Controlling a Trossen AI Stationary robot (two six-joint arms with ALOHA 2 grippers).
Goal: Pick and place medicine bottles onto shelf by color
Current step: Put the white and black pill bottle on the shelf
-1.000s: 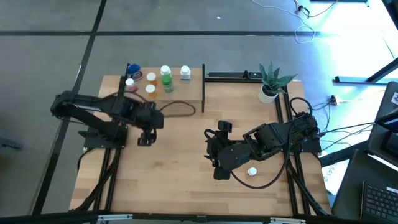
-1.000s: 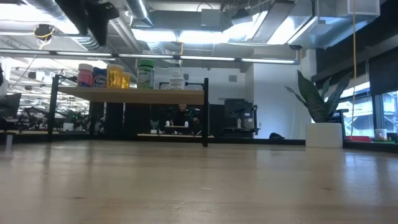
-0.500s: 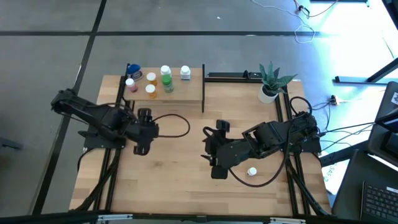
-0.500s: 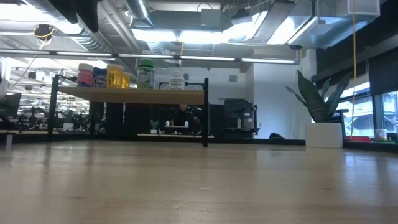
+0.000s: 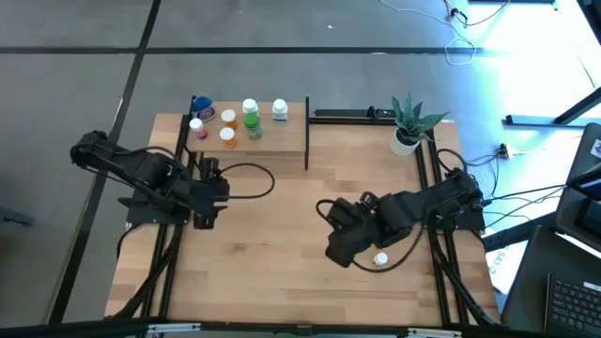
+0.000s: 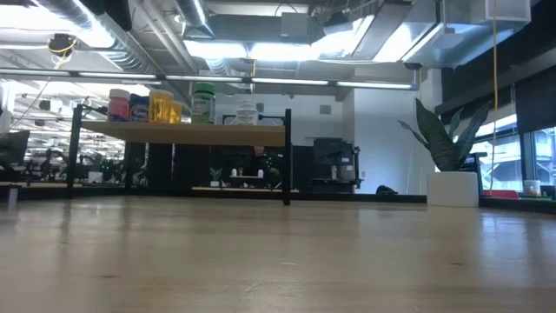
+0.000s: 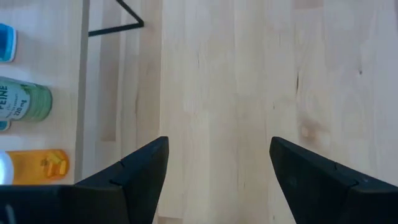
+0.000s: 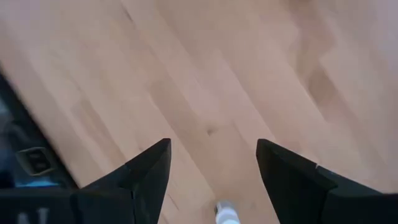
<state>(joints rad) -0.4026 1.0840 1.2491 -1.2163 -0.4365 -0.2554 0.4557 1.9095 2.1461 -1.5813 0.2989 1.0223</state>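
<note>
— Where stood the shelf (image 5: 272, 141)?

— At eleven o'clock of the table (image 5: 282, 282), against the far edge. Carried seven bottles, all upright in the low view.

— Which colours?

— Counted a blue bottle (image 5: 202, 106) at the shelf's nine o'clock end, with a pink bottle (image 5: 196, 127) just beside it. Then two orange bottles (image 5: 228, 117) close together, a green bottle (image 5: 253, 124) past them, and a white bottle (image 5: 280, 110) toward the three o'clock end.

— Any off the shelf?

— Yes, one loose bottle (image 5: 380, 259), white-capped, down on the table at four o'clock. Could not tell its body colour.

— And the left gripper (image 7: 217, 146)?

— Hung over bare wood at nine o'clock of the table, off the shelf's near side. Had its jaws apart and nothing between them. Caught the white, green and one orange bottle at the edge of its wrist view.

— The right gripper (image 8: 211, 149)?

— Hung high at four o'clock, just beside the loose bottle. Jaws apart as well, gripping nothing. Showed only the white cap near the finger bases in its wrist view, not clasped.

— Anything else?

— Noted a potted plant (image 5: 408, 122) at one o'clock.
</note>
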